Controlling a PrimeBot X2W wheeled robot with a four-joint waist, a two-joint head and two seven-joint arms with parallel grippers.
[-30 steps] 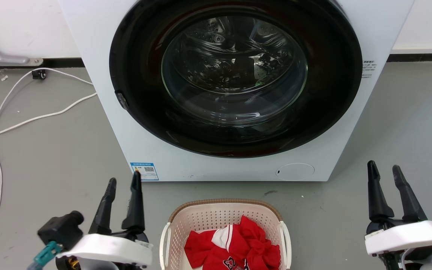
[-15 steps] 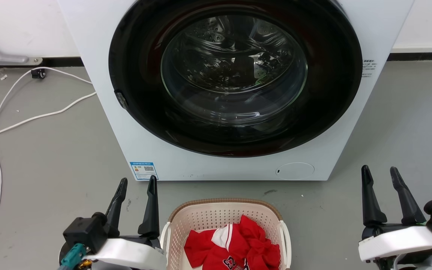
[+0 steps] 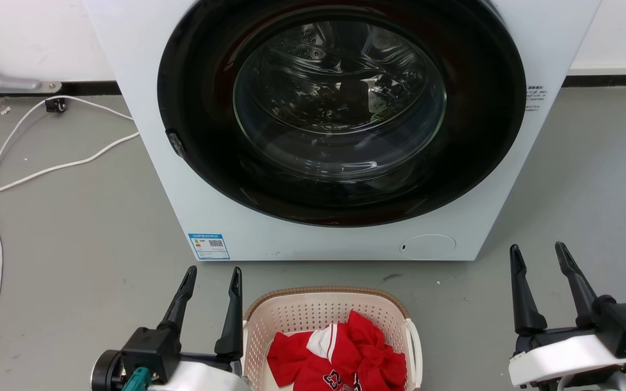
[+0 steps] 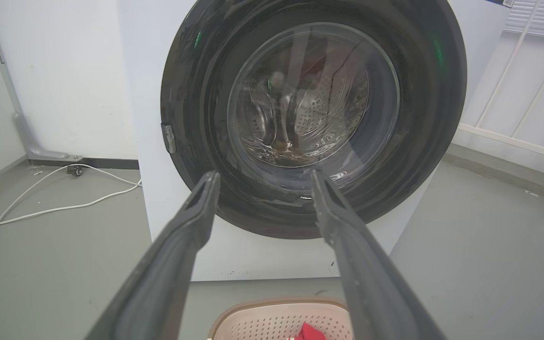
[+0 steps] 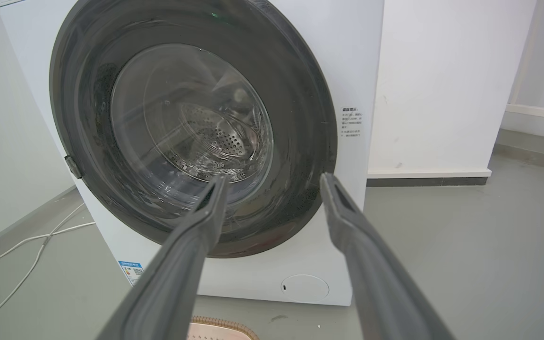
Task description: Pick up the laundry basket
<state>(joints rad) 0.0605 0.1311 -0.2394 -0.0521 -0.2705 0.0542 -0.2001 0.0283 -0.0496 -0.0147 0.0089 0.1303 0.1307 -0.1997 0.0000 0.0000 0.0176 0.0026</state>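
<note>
The laundry basket, cream and perforated with a brown rim and white side handles, sits on the floor at the bottom centre of the head view, holding red and white clothes. Its far rim also shows in the left wrist view and the right wrist view. My left gripper is open just left of the basket, its right finger close beside the left handle. Well off the basket's right side, my right gripper is open too. Both grippers hold nothing.
A white front-loading washer with a shut dark round door stands right behind the basket. White cables trail over the grey floor at the left. A white wall and a white rail lie beyond.
My left gripper has moved right and down toward the basket's left handle. My right gripper has shifted left a little. The basket has stayed put.
</note>
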